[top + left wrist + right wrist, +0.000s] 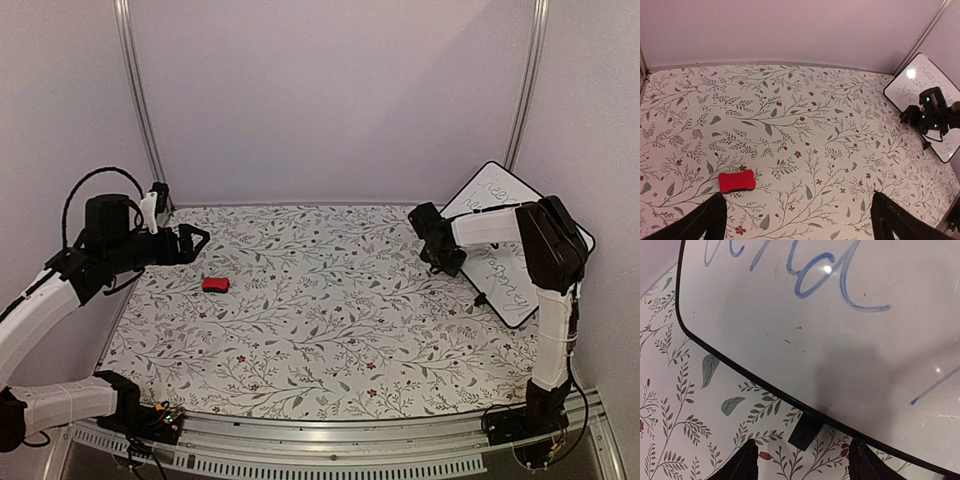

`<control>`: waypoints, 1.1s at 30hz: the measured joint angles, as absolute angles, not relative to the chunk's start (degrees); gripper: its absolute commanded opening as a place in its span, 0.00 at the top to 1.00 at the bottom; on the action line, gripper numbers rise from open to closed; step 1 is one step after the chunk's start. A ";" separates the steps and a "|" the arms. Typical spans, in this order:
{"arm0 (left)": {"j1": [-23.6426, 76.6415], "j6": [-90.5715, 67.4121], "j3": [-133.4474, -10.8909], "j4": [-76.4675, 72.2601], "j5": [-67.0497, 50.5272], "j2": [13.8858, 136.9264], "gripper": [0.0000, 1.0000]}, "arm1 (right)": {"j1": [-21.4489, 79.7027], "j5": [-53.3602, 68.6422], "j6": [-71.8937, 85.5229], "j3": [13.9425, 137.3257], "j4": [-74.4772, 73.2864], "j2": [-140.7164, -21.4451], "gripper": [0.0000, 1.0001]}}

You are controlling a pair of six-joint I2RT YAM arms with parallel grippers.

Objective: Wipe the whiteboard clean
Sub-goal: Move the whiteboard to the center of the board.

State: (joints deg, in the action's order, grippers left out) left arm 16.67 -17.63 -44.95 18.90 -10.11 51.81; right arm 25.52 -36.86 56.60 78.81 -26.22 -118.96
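The whiteboard (505, 262) stands tilted at the table's right edge, white with a black rim and blue cursive writing. In the right wrist view its surface (840, 340) fills the top, and a small black foot (805, 432) pokes out under the rim. My right gripper (441, 243) is at the board's left edge. Seen from its own wrist, the right gripper (802, 465) is open, with the foot in line with the gap and the right fingertip (863, 460) close to the rim. My left gripper (192, 243) hovers open, and the red eraser (737, 181) lies just ahead of its left finger (705, 220).
The floral tablecloth (330, 310) covers the table. Aluminium posts (140, 100) stand at the back corners, with white walls close on both sides. From the left wrist, the whiteboard (905, 87) and the right gripper (932, 107) show at the far right.
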 measured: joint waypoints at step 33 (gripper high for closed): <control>16.78 -17.65 -44.95 18.90 -11.20 51.33 0.00 | 25.52 -39.00 60.45 84.09 -29.82 -123.61 0.69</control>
State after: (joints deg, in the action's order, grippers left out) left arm 16.78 -17.65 -44.95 18.90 -11.20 51.33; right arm 25.52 -39.00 60.45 84.09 -29.82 -123.61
